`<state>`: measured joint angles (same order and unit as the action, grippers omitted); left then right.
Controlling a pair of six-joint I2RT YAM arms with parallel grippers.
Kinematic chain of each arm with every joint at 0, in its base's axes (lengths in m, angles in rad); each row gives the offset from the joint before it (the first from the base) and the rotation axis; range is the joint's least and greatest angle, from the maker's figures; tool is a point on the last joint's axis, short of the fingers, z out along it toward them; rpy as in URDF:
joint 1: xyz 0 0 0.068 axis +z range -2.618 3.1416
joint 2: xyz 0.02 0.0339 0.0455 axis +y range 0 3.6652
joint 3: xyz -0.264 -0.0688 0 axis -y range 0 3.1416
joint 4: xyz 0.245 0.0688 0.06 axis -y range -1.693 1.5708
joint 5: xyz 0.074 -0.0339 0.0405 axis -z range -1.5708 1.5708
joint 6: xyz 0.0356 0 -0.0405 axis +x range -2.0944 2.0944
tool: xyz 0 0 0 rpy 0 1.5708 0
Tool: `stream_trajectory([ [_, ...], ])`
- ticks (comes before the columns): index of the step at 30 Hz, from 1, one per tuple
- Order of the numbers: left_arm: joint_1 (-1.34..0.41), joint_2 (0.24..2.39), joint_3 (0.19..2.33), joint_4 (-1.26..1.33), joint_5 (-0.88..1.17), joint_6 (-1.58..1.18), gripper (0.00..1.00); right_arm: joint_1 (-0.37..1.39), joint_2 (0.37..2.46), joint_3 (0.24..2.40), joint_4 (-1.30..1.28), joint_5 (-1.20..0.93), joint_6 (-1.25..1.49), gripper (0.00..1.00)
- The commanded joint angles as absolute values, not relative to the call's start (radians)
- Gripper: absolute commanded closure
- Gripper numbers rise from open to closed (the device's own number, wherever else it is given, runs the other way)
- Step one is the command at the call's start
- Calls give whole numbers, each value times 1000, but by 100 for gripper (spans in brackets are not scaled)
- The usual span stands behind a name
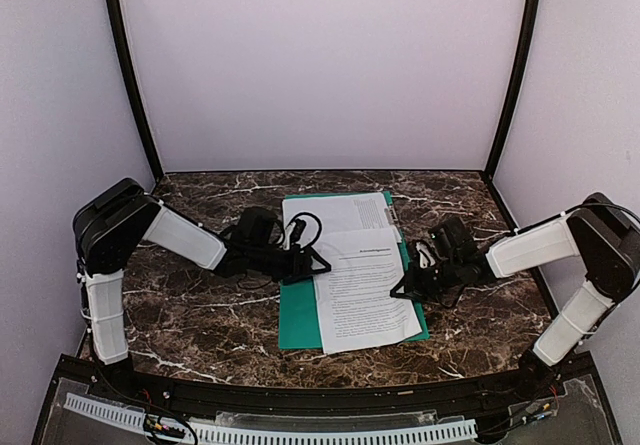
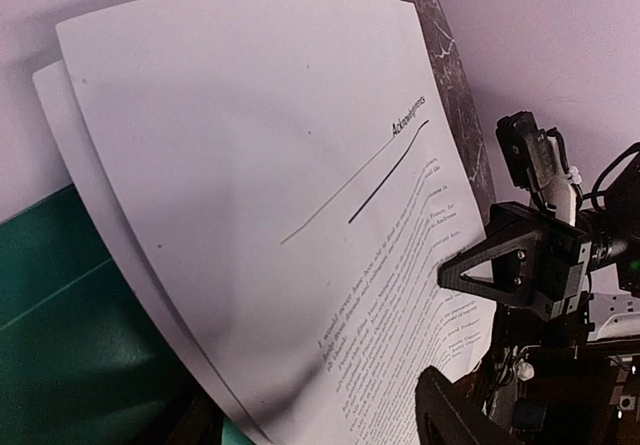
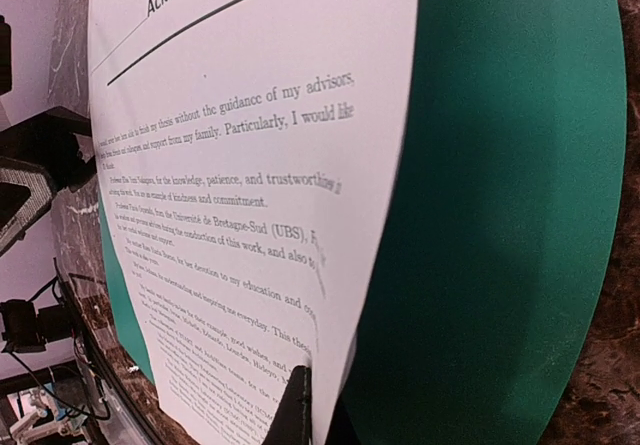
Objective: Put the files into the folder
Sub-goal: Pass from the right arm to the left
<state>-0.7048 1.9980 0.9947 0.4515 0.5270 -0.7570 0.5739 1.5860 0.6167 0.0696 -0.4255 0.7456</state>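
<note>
We see folder [image 1: 297, 317] flat at frame centre, 2 files lying on it. Top sheet [image 1: 365, 290] lower centre, skewed; second sheet [image 1: 335, 210] above it, just inside folder's upper edge. Right gripper [image 1: 402, 289] clenched, seemingly pinching top sheet's right edge. Left gripper [image 1: 313, 264] jaws apart at sheets' left edge, grasping nothing. We judge step: squaring sheets. Next move calls for sliding both within folder outline, no creasing.

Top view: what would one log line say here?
folder: flat | top sheet: skewed on it | left gripper: open, left of sheet | right gripper: shut, sheet edge
</note>
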Motion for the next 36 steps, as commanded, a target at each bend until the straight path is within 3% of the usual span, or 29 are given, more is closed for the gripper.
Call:
stream_trajectory([
  [1, -704, 2031, 944, 493, 583, -839, 35, 572, 1597, 602, 100, -421, 738, 100],
  [11, -711, 2030, 811, 781, 630, -996, 52, 589, 1601, 588, 143, -422, 766, 100],
  [30, -744, 2018, 749, 913, 636, -1063, 83, 619, 1594, 568, 175, -399, 798, 100],
  [36, -744, 1991, 772, 847, 645, -987, 99, 638, 1590, 576, 190, -402, 774, 100],
])
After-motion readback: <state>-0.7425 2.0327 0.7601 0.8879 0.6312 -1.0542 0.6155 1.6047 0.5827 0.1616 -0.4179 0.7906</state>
